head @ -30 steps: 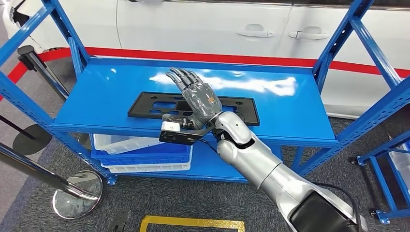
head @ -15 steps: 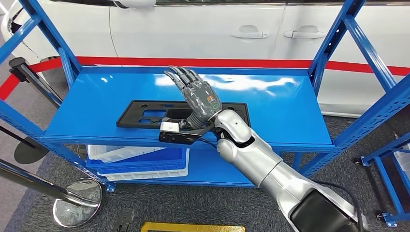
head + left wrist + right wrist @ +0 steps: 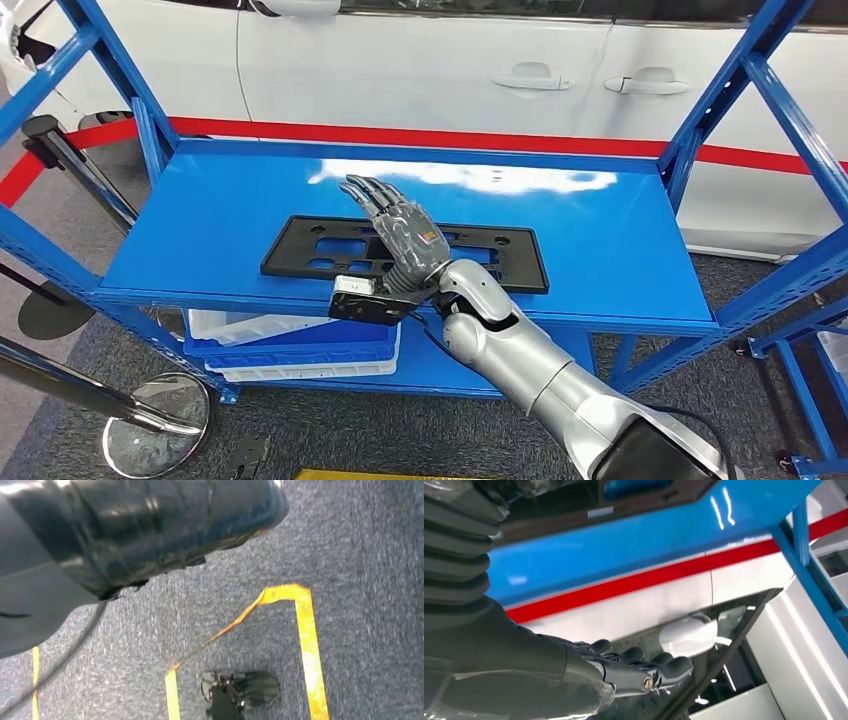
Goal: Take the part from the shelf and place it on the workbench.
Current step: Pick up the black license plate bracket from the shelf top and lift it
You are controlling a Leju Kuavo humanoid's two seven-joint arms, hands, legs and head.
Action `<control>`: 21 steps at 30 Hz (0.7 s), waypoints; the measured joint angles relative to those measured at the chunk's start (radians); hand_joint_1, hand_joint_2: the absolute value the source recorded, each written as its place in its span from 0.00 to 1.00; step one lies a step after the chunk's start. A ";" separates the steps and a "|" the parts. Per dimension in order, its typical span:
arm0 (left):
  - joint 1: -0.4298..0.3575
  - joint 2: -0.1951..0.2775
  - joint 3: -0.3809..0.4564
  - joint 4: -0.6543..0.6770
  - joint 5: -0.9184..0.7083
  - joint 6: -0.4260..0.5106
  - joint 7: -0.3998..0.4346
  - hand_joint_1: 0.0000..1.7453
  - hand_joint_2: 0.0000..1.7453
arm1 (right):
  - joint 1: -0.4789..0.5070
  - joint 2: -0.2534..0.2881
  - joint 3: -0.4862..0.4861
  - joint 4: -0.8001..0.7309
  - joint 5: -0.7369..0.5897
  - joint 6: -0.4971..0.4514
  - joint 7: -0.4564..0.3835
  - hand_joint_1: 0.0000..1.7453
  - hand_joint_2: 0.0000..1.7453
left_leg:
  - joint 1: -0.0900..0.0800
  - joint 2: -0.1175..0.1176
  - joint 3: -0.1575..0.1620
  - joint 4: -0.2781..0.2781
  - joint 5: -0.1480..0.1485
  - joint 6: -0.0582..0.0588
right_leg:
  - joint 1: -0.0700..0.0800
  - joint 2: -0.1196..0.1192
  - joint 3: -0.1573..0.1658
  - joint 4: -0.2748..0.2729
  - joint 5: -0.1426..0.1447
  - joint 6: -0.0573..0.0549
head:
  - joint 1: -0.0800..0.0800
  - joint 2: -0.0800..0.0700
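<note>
Right hand (image 3: pixel 398 232) reaches in over the blue shelf (image 3: pixel 200 225), fingers (image 3: pixel 372 196) stretched out flat and close together, palm side down, nothing gripped. It hovers above or rests on the black part (image 3: pixel 500 256); contact cannot be told from the head view. The part is a flat black panel with several cut-outs, lying flat on the upper shelf deck, running out to both sides of the hand and under it, near the front edge of the deck.

In the right wrist view the same hand (image 3: pixel 624 672) shows with fingers extended and holding nothing; the part (image 3: pixel 574 505) and the blue deck sit beside the ribbed wrist cover.

A dark camera block (image 3: pixel 365 300) sits at the wrist, just below the hand, overhanging the front lip of the shelf.

Beyond the hand's fingertips: a white car (image 3: pixel 430 70) with door handles, and a red barrier belt stretched above the ground behind the shelf.

Below the hand, on the lower deck: stacked blue and white bins (image 3: pixel 290 340).

Off to the thumb side of the hand, well apart: a chrome stanchion base (image 3: pixel 155 425) on grey carpet.

Left wrist view looks down at grey carpet with yellow tape lines (image 3: pixel 307 640); the left hand's state cannot be told.
</note>
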 joint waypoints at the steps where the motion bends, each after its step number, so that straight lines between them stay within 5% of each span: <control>1: 0.003 0.000 0.000 0.000 0.002 0.000 -0.001 0.00 0.00 | 0.009 0.000 0.000 -0.002 -0.007 0.000 0.000 0.00 0.00 | 0.000 0.000 0.003 0.001 -0.003 -0.001 | 0.000 0.000 0.004 -0.025 0.028 -0.002 | 0.000 0.000; 3: 0.007 -0.001 0.000 0.000 0.005 0.000 -0.002 0.00 0.00 | 0.016 0.000 -0.001 -0.009 -0.019 0.003 0.000 0.00 0.00 | -0.001 -0.001 0.009 0.006 -0.011 -0.006 | 0.001 0.000 0.053 -0.150 0.102 -0.009 | 0.000 0.000; 5: 0.008 -0.001 0.000 0.000 0.008 0.000 -0.003 0.00 0.00 | 0.022 0.000 -0.001 -0.021 -0.034 0.014 0.000 0.00 0.00 | -0.004 -0.001 0.010 0.012 -0.017 -0.015 | 0.004 0.000 0.097 -0.247 0.135 -0.015 | 0.000 0.000; 10: 0.017 0.000 0.000 0.000 0.019 -0.003 -0.006 0.00 0.00 | 0.079 -0.002 -0.002 -0.078 -0.103 0.057 -0.012 0.00 0.00 | -0.002 0.000 -0.003 0.042 -0.044 -0.039 | 0.002 0.002 0.116 -0.277 0.137 -0.033 | -0.002 0.000; 13: 0.023 0.000 0.000 0.000 0.027 -0.004 -0.008 0.00 0.00 | 0.113 -0.002 -0.002 -0.121 -0.124 0.055 -0.014 0.00 0.00 | 0.001 0.001 -0.084 0.212 -0.125 -0.052 | 0.001 0.001 0.119 -0.279 0.136 -0.041 | -0.006 0.000; 15: 0.030 0.001 0.000 0.001 0.034 -0.004 -0.008 0.00 0.00 | 0.142 -0.004 -0.002 -0.150 -0.118 0.048 -0.002 0.00 0.00 | 0.002 0.001 -0.124 0.286 -0.139 -0.055 | 0.002 0.001 0.120 -0.276 0.132 -0.044 | -0.006 0.000; 16: 0.034 0.002 0.000 0.002 0.037 -0.004 -0.008 0.00 0.00 | 0.155 -0.006 -0.001 -0.165 -0.108 0.043 0.008 0.00 0.00 | 0.002 0.001 -0.118 0.270 -0.118 -0.055 | 0.002 0.003 0.121 -0.274 0.130 -0.043 | -0.006 0.000; 19: 0.040 0.007 0.000 0.005 0.042 -0.005 -0.009 0.00 0.00 | 0.176 -0.012 -0.001 -0.207 -0.076 0.030 0.035 0.00 0.00 | 0.000 0.001 -0.033 0.084 -0.031 -0.046 | 0.004 0.006 0.123 -0.266 0.121 -0.037 | -0.006 0.000; 21: 0.040 0.008 0.000 0.005 0.043 -0.006 -0.009 0.00 0.00 | 0.183 -0.017 -0.001 -0.229 -0.067 0.026 0.042 0.00 0.00 | -0.004 -0.001 -0.003 0.023 -0.021 -0.037 | 0.006 0.006 0.123 -0.266 0.117 -0.028 | -0.005 0.000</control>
